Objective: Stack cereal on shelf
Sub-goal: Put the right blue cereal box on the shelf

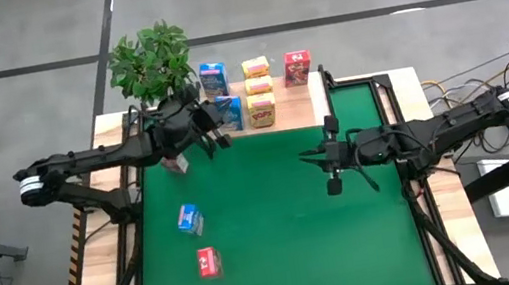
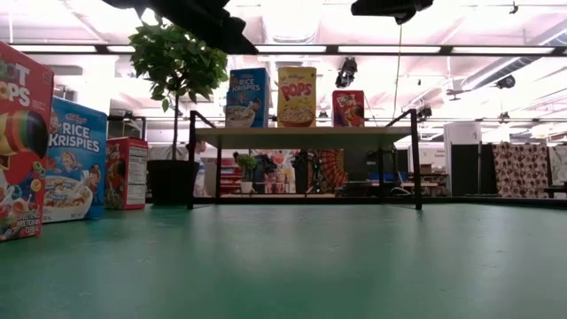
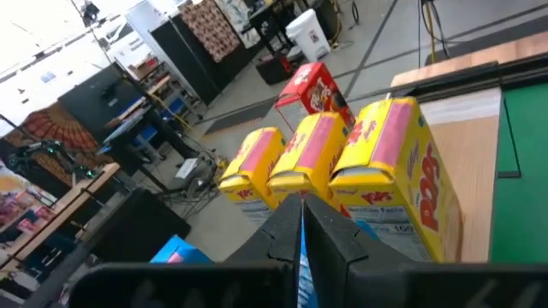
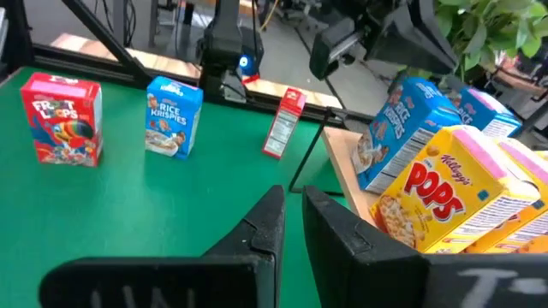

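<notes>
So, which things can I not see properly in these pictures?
- Red box: high view, mostly covered by the left arm.
- Froot Loops box: low view, cut off by the picture's left edge.
- Blue box by the left gripper: left wrist view shows only a sliver.
- Rear yellow box: low view, hidden behind the front Pops box.

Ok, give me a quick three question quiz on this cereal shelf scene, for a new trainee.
1. How many yellow cereal boxes stand on the shelf?
2. True or false: the right gripper holds a box.
3. Which colour of box is the left gripper closest to at the shelf? A red, B blue, C yellow.

Key: 1. three. 2. false, there is nothing between its fingers. 3. B, the blue box.
</notes>
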{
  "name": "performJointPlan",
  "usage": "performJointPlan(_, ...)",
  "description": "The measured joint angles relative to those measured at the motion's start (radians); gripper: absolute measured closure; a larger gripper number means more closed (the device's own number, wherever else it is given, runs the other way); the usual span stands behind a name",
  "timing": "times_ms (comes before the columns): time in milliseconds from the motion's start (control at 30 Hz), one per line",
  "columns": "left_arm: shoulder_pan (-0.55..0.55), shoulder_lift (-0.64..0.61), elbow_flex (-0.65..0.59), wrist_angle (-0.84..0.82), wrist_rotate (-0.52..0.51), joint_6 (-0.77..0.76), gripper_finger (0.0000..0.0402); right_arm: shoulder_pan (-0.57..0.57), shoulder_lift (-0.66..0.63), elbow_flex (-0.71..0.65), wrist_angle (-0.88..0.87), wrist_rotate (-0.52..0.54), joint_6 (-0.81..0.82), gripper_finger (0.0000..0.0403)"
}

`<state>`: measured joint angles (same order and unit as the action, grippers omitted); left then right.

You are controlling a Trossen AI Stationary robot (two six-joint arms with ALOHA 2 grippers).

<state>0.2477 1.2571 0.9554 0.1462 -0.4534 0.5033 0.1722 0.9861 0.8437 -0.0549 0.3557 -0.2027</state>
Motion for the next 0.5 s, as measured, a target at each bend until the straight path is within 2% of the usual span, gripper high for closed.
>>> performJointPlan(233, 0.023, 0.018, -0.001, -0.016, 0.000, -0.029, 0.0402, 0.000, -0.032, -0.039, 0.047, 0.000, -0.009, 0.0369)
performJointPlan(500, 0.036, 0.049, -0.001, -0.023, -0.005, -0.064, 0.0401, 0.000, -0.013, -0.041, 0.047, 0.000, -0.009, 0.0369)
